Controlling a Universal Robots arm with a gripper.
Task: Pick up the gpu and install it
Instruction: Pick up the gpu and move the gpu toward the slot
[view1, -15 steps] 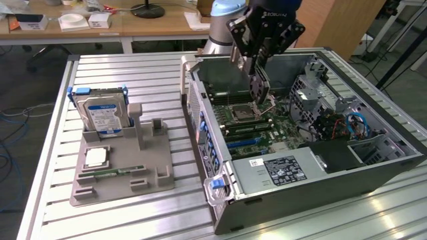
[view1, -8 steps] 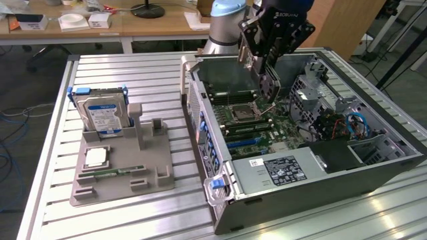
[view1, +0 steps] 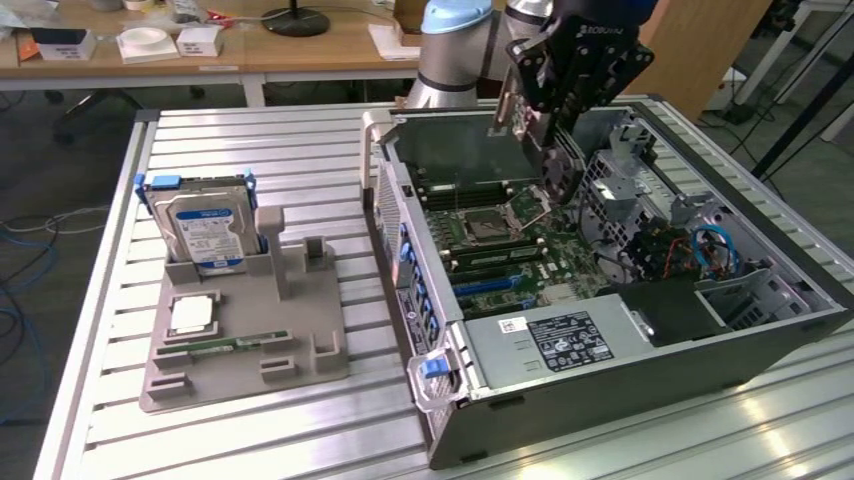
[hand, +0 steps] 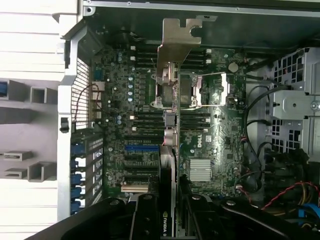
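fingers (hand: 145, 220) pinching gpu (hand: 169, 130) | gpu (grey bracket at far end) over motherboard (hand: 210, 135) | case (view1: 601, 370) open

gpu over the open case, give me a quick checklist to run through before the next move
1. gpu clamped between the jaws: ok, they press on both its faces.
2. gpu above the open case: ok, it hangs over the motherboard.
3. gpu seated in a slot: not ok, it is held clear of the board.
4. Blue slot free of other cards: ok.
5. Cables away from the gpu: ok, they lie off to the side by the drive cage.
6. gpu's connector edge lined up with the slot: cannot tell.
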